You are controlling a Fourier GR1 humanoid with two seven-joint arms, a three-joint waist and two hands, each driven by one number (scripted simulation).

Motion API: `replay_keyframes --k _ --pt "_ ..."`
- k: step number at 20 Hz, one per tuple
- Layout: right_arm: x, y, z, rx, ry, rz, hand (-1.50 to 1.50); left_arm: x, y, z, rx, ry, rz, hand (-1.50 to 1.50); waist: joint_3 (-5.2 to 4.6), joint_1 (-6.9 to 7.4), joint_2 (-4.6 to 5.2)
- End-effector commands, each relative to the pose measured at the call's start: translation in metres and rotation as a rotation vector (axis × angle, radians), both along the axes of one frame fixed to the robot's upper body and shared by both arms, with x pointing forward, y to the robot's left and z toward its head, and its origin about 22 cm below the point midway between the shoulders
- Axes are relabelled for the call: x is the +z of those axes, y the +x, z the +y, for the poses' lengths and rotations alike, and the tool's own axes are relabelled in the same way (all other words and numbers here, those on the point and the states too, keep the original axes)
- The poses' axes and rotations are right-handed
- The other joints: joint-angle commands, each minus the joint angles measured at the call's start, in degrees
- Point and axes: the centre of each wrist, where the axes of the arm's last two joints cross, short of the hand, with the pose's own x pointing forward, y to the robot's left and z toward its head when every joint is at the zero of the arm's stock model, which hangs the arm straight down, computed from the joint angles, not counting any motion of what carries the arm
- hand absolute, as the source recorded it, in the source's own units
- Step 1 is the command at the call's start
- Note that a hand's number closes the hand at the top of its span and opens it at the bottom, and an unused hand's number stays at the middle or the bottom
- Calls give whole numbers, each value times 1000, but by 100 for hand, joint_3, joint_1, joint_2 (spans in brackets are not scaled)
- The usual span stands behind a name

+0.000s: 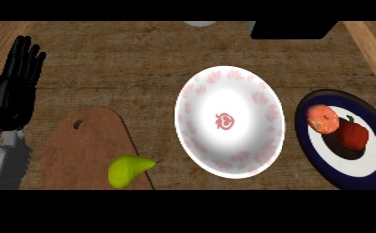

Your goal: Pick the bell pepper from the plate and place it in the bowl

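Bell pepper (353, 135) glossy red, round, on dark-rimmed plate (305, 138), patterned white bowl (229, 121) beside

no readable text, labels or numbers

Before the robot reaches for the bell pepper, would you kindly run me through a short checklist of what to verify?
1. Bell pepper on the dark-rimmed plate: ok.
2. Orange fruit touching the pepper, may crowd the grasp: not ok.
3. White bowl holds nothing: ok.
4. Left hand open, resting at the left edge: ok.
5. Right hand position: cannot tell, out of view.
6. Pear on the cutting board, away from the path: ok.
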Motion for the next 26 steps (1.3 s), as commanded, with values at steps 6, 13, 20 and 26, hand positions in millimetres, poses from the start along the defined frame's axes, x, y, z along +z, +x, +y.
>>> replay_keyframes --k 6,13,20,26 --pt "-59 -1 -19 -25 23 47 -150 -12 4 -9 1 -9 0 0 3 -30 2" --pt "-73 19 -47 -56 16 40 -150 12 13 2 2 2 1 0 1 2 2" --pt "-95 27 -44 8 46 2 -150 -7 -1 13 6 -5 -10 0 0 9 2" --pt "-99 43 -50 14 26 17 -150 -3 -4 -10 4 16 -8 0 0 23 2"
